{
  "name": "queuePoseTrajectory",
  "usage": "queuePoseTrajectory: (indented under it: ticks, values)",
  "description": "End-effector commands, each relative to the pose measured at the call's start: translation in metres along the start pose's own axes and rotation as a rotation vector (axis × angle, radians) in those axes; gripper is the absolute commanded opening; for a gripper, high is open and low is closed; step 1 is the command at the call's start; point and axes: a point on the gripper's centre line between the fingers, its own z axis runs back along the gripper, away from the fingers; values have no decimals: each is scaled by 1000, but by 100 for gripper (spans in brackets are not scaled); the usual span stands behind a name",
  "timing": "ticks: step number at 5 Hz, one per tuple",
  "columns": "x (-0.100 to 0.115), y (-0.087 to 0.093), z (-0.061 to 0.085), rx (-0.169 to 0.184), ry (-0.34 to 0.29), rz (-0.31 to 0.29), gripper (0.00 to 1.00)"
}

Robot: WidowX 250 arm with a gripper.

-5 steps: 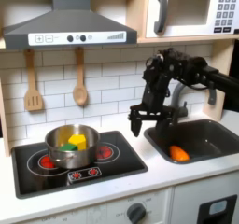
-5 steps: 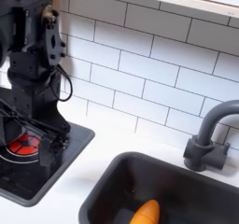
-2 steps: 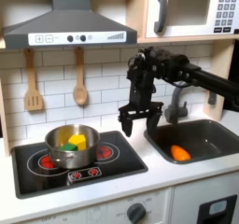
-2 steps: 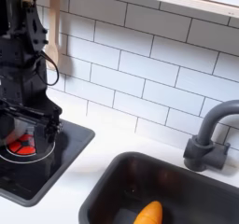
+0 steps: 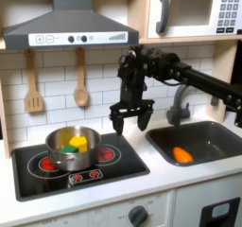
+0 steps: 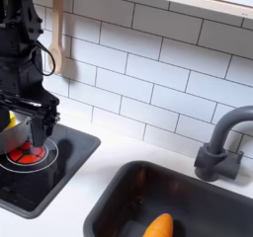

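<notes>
The pot (image 5: 70, 148) sits between the two burners of the toy stove (image 5: 118, 163), holding a yellow piece and a green piece. The gripper (image 5: 130, 118) hangs empty above the stove's right side, jaws spread. The pot looks light, stiff and smooth; its thin rim seems the best hold, though the handles are hard to make out.

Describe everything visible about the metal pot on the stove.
The metal pot is small, round and shiny silver, standing upright and uncovered between the two red burners of the black stovetop in the first exterior view. Inside lie a yellow piece and a green piece. Nothing grips it; the gripper hangs open above the stovetop, to the first exterior view's right of the pot, apart from it.
</notes>
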Motion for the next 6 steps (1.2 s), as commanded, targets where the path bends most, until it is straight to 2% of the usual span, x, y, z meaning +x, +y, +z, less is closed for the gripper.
queuePoseTrajectory:
  ticks: [1,4,6]
  values:
    - [22,8,-8,27,-6,17,100]
    - [55,40,-16,49,1,82,100]
    - [60,54,-22,59,15,107,100]
